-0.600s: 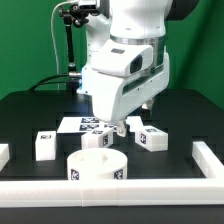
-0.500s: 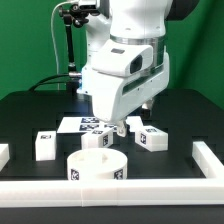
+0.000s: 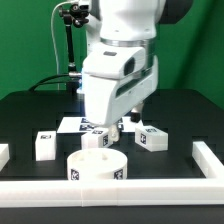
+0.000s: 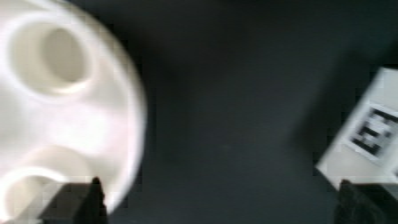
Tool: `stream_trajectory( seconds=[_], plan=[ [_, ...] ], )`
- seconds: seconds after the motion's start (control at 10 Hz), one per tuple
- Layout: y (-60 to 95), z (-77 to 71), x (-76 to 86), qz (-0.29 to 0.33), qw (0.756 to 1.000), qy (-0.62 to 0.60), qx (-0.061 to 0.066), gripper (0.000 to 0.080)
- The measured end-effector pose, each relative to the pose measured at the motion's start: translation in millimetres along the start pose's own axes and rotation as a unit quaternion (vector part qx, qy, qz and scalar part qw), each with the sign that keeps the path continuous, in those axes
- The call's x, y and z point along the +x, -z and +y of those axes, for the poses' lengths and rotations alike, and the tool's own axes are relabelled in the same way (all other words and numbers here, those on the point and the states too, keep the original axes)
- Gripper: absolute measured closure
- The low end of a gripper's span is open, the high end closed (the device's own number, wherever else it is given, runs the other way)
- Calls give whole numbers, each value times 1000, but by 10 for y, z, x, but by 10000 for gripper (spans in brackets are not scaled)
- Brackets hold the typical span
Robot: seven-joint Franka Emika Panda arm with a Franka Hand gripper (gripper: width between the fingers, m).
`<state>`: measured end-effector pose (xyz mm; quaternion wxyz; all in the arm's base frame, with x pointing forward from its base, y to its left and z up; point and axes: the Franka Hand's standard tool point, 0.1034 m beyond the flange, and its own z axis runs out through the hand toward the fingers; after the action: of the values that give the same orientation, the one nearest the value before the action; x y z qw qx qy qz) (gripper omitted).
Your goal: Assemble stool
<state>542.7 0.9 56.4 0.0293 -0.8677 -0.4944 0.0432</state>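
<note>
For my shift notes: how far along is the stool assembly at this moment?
Done: nothing joined; the seat lies alone, its visible holes empty. In hand: nothing; the gripper is open and empty. Left: fitting the legs; a leg block and a second leg block lie loose.

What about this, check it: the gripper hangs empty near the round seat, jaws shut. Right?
Not quite. The gripper does hang empty near the seat, but its jaws are open, not shut. The wrist view shows the fingertips wide apart, with only bare table between them.
</note>
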Motion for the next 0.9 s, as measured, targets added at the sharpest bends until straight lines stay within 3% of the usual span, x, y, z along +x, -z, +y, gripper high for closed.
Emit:
stream_trajectory(
  seconds=[0.2, 0.5, 0.6, 0.9],
  plan=[
    [-44, 203, -95, 6, 1000, 24, -7, 149],
    [-52, 199, -91, 6, 1000, 24, -7, 149],
    [-89, 232, -94, 11, 999, 29, -14, 149],
    [-226, 330, -124, 11, 1000, 26, -9, 149]
  ],
)
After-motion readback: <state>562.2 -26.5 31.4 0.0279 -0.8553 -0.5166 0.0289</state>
